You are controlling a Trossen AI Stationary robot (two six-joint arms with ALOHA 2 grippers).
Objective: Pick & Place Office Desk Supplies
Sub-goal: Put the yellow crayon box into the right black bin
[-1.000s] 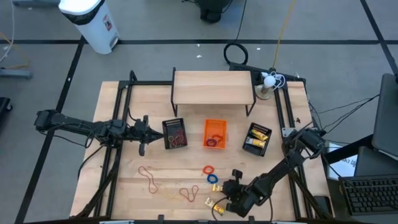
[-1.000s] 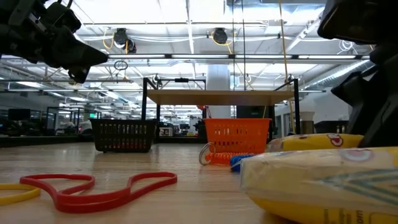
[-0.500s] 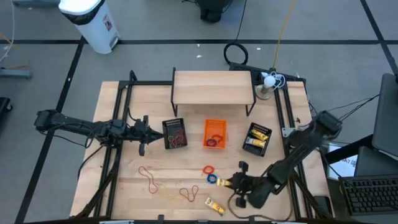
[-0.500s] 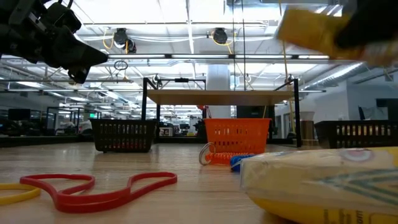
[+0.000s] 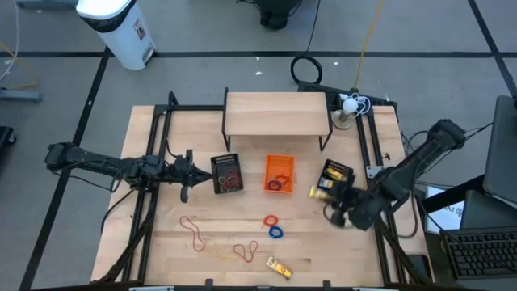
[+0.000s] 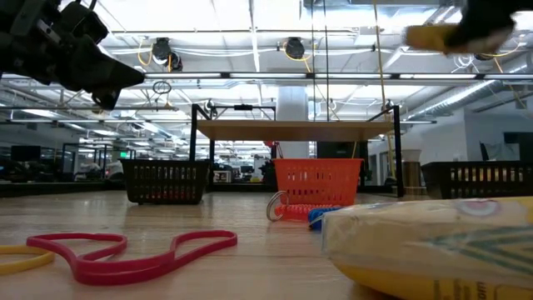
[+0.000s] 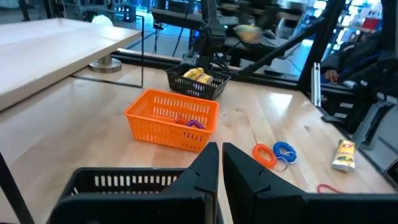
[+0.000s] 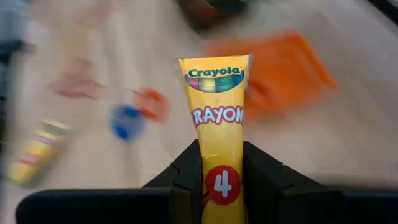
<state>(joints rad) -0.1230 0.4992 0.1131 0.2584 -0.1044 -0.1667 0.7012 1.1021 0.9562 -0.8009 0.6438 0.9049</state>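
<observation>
My right gripper (image 5: 321,193) hangs above the table, just near of the right black basket (image 5: 334,179) that holds yellow packets, and is shut on a yellow crayon packet (image 8: 217,106). The low view shows this packet (image 6: 429,36) high up. A second yellow packet (image 5: 279,266) lies flat near the front edge. Orange ring (image 5: 271,220), blue ring (image 5: 276,233) and red and tan rubber bands (image 5: 194,230) lie on the wood. My left gripper (image 5: 187,174) waits, shut, beside the left black basket (image 5: 227,172). My right gripper pinches the crayon packet's rear end (image 8: 219,180) between its two fingers. The packet lies along the fingers and sticks out past their tips. The fingers slant downward, and the packet is lifted clear of the table.
An orange basket (image 5: 279,174) with rings stands between the two black ones. A wooden riser shelf (image 5: 277,113) spans the far middle, with a white lamp (image 5: 349,105) at its right. Black frame rails run along both table sides.
My right gripper has risen from the table's near edge with the yellow packet lifted clear. It has gone toward the far right, up to the right black basket. The other packet has stayed on the table.
</observation>
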